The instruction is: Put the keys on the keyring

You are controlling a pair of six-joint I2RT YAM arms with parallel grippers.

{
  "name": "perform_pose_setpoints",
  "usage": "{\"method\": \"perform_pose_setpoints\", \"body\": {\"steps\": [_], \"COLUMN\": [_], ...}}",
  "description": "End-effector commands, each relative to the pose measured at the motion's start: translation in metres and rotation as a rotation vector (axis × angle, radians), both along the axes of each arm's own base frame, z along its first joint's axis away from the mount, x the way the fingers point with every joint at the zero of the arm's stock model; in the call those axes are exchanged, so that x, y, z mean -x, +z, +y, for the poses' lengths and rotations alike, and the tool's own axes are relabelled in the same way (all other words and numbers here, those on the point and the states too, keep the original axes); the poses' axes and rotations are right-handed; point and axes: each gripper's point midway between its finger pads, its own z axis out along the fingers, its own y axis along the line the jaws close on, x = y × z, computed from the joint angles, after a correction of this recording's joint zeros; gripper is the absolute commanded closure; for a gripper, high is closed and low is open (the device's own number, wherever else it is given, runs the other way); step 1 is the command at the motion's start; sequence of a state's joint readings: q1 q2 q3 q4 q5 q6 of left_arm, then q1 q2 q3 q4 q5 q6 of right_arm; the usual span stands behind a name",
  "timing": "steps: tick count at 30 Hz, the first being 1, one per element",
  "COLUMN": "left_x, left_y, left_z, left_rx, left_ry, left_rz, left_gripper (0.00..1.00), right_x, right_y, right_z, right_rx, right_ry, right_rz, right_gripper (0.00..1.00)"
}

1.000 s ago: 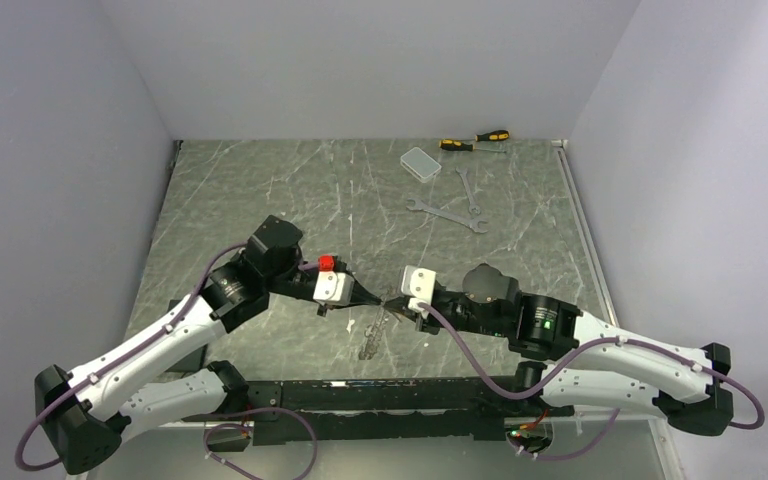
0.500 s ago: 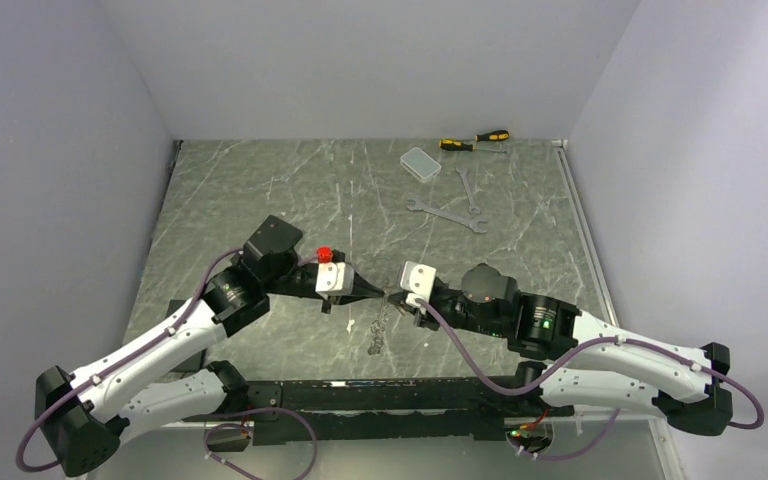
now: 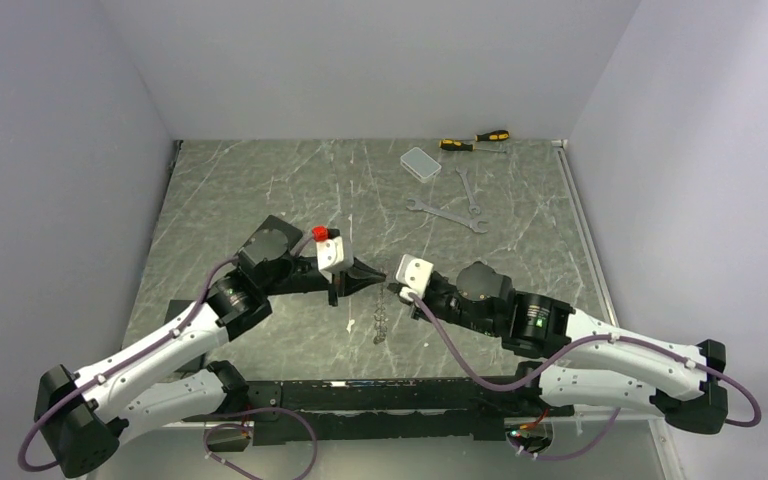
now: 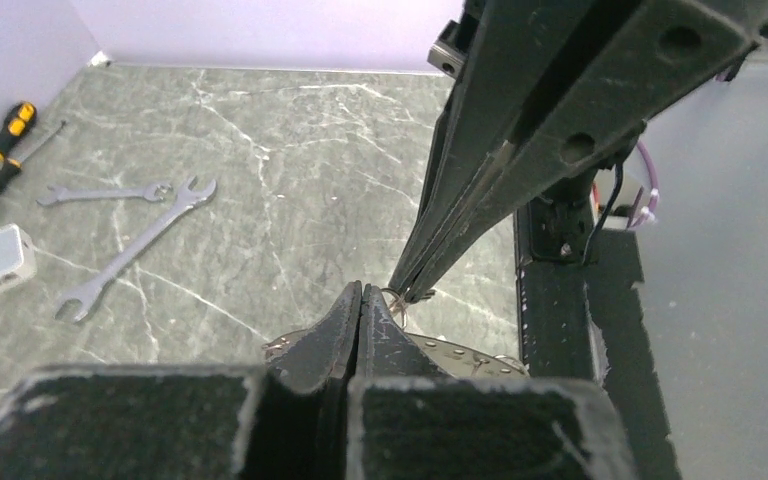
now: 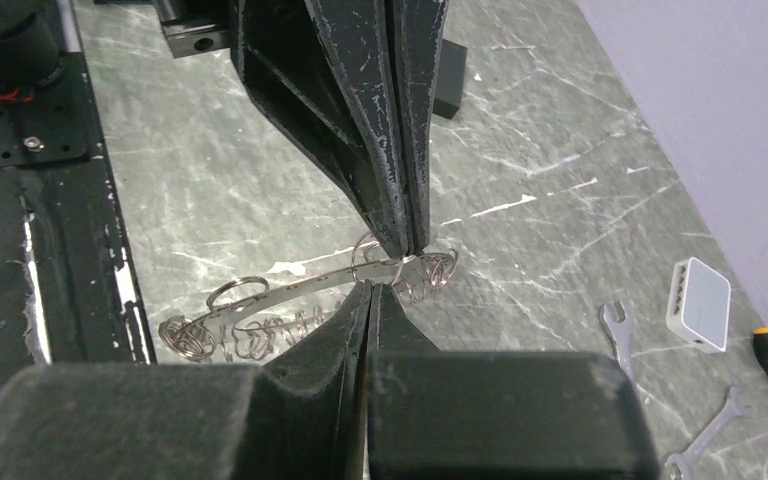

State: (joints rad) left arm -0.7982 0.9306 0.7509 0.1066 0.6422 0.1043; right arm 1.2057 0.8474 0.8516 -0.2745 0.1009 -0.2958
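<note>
The keyring is a thin curved metal band with small holes, and several small silver keys that read as wire loops hang along it. It dangles above the table in the top view, where the keyring hangs from the point at which both grippers meet tip to tip. My left gripper is shut on the band's upper end, at a small loop. My right gripper is shut against the same end from the other side. In the left wrist view the band shows behind my left gripper.
Two silver wrenches lie at the back right of the table. Beyond them are a clear plastic box and yellow-and-black screwdrivers along the back wall. The black base rail runs along the near edge below the dangling keyring.
Both grippers, still tip to tip, have moved away from the base rail. The keyring has moved with them and still hangs.
</note>
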Motion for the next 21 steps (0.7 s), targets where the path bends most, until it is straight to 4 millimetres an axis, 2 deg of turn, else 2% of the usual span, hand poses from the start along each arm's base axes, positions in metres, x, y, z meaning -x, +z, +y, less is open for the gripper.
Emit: {"method": "perform_pose_setpoints", "body": {"steps": [1, 11, 18, 21], "left_x": [-0.008, -0.016, -0.007, 0.000], "left_y": [0.035, 0.035, 0.025, 0.024], "left_z": [0.000, 0.006, 0.014, 0.019], "left_rx": [0.160, 0.207, 0.143, 0.080], "left_ry": [0.081, 0.155, 0.129, 0.095], "left_rz": [0.049, 0.089, 0.018, -0.070], "left_gripper": [1.00, 1.00, 1.00, 0.90], "right_x": [-0.013, -0.015, -0.010, -0.006], "right_y": [0.012, 0.020, 0.021, 0.021], "right_z": [0.002, 0.003, 0.003, 0.002], "right_rx": [-0.043, -0.120, -0.103, -0.086], "right_ry": [-0.058, -0.070, -0.038, -0.010], "right_rz": [-0.050, -0.078, -0.078, -0.075], "right_gripper": [1.00, 1.00, 1.00, 1.00]}}
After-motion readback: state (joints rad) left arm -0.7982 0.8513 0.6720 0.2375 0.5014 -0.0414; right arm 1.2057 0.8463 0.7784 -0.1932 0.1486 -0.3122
